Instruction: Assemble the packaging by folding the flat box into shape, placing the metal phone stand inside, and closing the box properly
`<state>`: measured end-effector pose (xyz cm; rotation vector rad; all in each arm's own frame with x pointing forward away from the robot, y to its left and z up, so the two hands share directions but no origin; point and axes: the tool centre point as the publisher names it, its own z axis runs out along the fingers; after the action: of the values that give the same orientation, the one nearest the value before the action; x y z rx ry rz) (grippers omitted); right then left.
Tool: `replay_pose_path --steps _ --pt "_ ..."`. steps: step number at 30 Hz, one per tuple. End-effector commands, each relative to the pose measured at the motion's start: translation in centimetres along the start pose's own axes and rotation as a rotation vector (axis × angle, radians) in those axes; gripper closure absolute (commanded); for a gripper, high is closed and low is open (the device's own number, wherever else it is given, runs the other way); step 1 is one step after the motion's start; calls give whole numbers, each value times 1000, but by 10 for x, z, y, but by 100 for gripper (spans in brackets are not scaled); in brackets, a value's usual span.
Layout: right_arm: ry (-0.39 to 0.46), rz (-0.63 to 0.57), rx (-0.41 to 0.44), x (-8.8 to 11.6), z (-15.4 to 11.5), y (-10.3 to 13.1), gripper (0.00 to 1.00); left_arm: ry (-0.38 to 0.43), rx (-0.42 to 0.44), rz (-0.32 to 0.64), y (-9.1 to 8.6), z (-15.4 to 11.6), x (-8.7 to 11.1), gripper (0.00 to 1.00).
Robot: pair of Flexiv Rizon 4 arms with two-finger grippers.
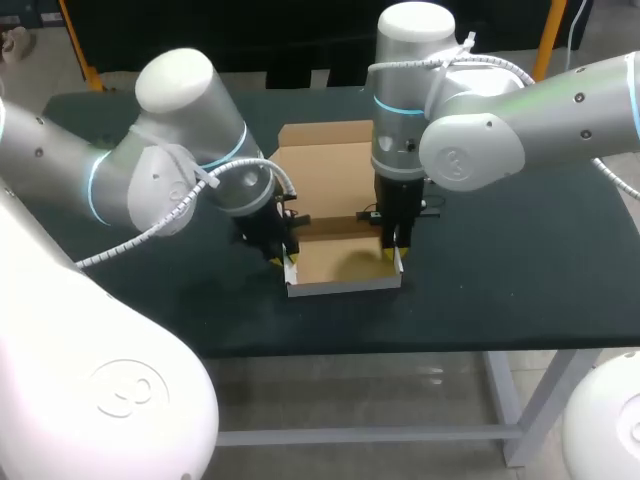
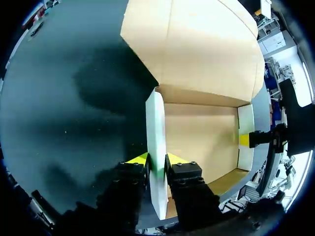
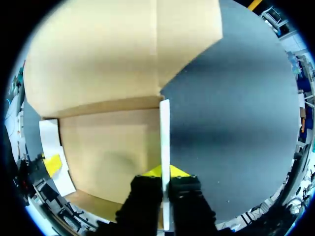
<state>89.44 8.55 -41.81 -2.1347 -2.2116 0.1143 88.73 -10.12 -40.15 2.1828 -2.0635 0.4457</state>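
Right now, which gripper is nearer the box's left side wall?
Left. The left gripper pinches the left side wall of the box between its fingers. The right gripper pinches the opposite right side wall, across the box floor.

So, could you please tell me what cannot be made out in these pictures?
Metal phone stand: in no view; the arms may hide it.
Right lid corner of the box: head view, behind the right arm.
Left gripper: head view, fingers mostly under its own wrist.
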Motion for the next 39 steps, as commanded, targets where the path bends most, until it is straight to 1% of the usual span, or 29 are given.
replay_pose_path --steps 1,4,7,13,17,19,20,21,28,39 --pt "-3 0 3 1 0 1 100 -318 9 0 0 5 4 80" --pt "-3 0 3 1 0 1 100 -341 11 2 -1 7 3 83" --pt "-3 0 3 1 0 1 100 -361 11 5 -1 9 2 83" --pt "-3 0 3 1 0 1 100 -404 19 8 -2 11 1 85" --pt "-3 0 3 1 0 1 100 -419 17 11 -1 14 0 85" --pt "-3 0 3 1 0 1 100 -424 16 11 -1 15 -1 90" --pt "-3 0 3 1 0 1 100 -428 17 10 -1 15 -1 96" --pt "-3 0 3 1 0 1 100 -433 16 10 -1 15 -2 100" --pt "-3 0 3 1 0 1 100 -452 19 13 0 18 -3 100" --pt "-6 -5 -5 2 -2 -1 100 -445 34 13 2 17 -3 100"
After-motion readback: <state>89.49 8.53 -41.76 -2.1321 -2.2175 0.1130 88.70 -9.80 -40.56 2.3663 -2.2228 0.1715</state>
